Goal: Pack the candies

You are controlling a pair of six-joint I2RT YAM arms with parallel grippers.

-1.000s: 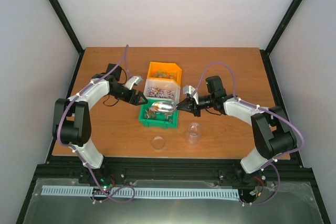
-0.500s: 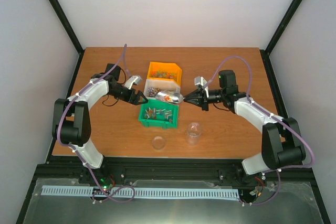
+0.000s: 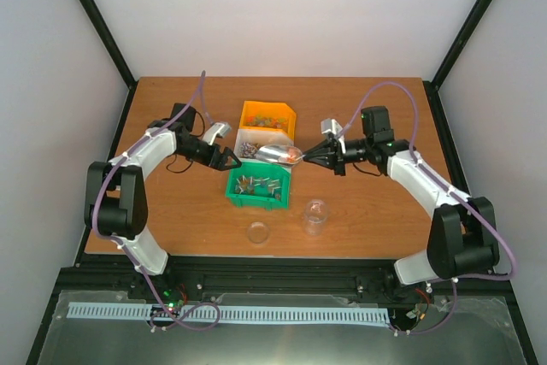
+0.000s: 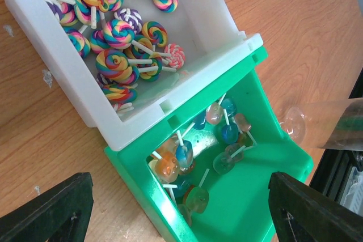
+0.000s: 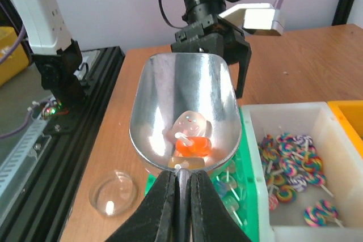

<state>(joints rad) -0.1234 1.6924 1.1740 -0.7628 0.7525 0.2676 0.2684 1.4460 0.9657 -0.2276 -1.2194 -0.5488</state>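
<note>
On the brown wooden table point(image 3: 171, 108), the right gripper point(image 5: 181, 208), clamped on the silver metal scoop point(image 5: 181, 100), had lifted it out of the green plastic bin point(image 3: 256, 190) with a few candies point(image 5: 190, 137) aboard. The left gripper point(image 3: 229, 160) hung open beside the bins. Scooping done, I reckoned; small clear plastic jar point(image 3: 315, 215) next.

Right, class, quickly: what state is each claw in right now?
Left claw: open, holding nothing.
Right claw: shut on the scoop, candies inside it.
</note>
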